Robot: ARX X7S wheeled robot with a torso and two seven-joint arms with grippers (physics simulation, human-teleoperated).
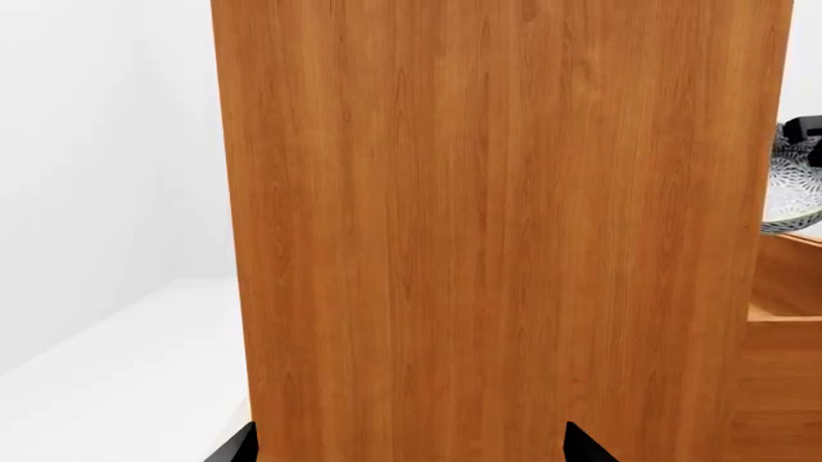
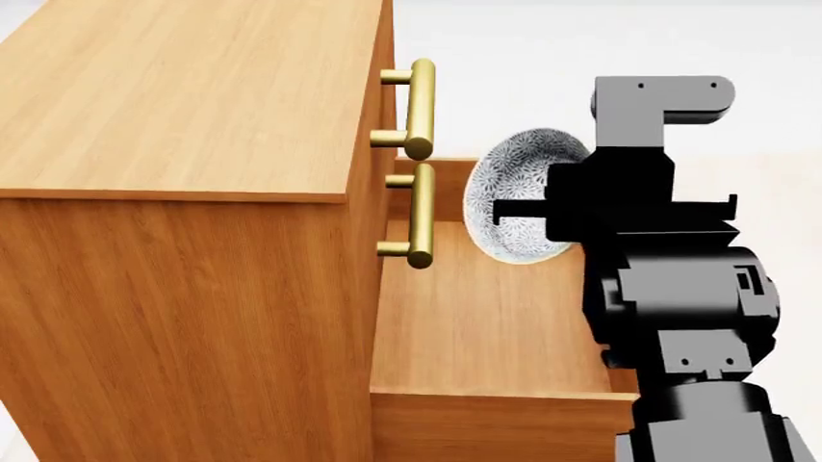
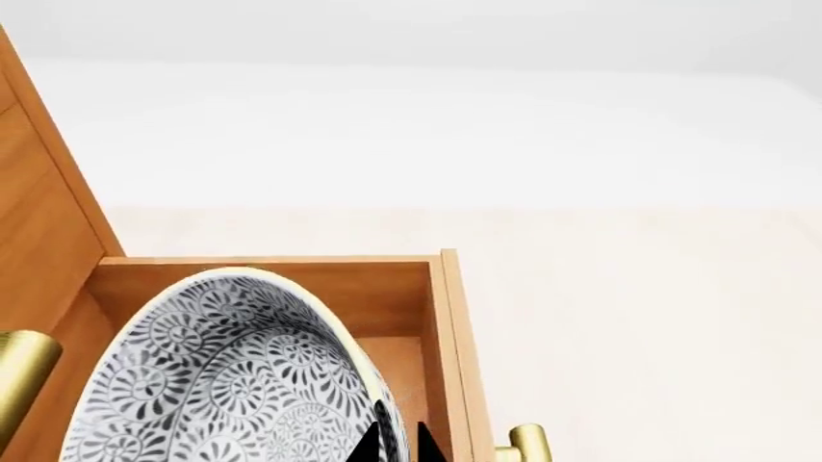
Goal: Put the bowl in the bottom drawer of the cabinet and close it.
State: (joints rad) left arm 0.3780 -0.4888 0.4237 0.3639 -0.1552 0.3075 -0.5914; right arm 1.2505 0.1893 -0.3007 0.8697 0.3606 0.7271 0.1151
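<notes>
The small round white bowl with the fine grey speckled pattern (image 2: 514, 197) is tipped on its side, up in the air above the pulled-out orange-brown wooden bottom drawer (image 2: 488, 327). It hangs near the drawer's far edge, not touching the drawer floor. The black right gripper (image 2: 540, 214) is clamped on the bowl's rim. The drawer sticks out from the boxy orange-brown wooden cabinet (image 2: 180, 106), under two brass bar handles (image 2: 419, 96). The left gripper (image 1: 411, 448) faces the cabinet's side wall, and its two black tips stand wide apart.
</notes>
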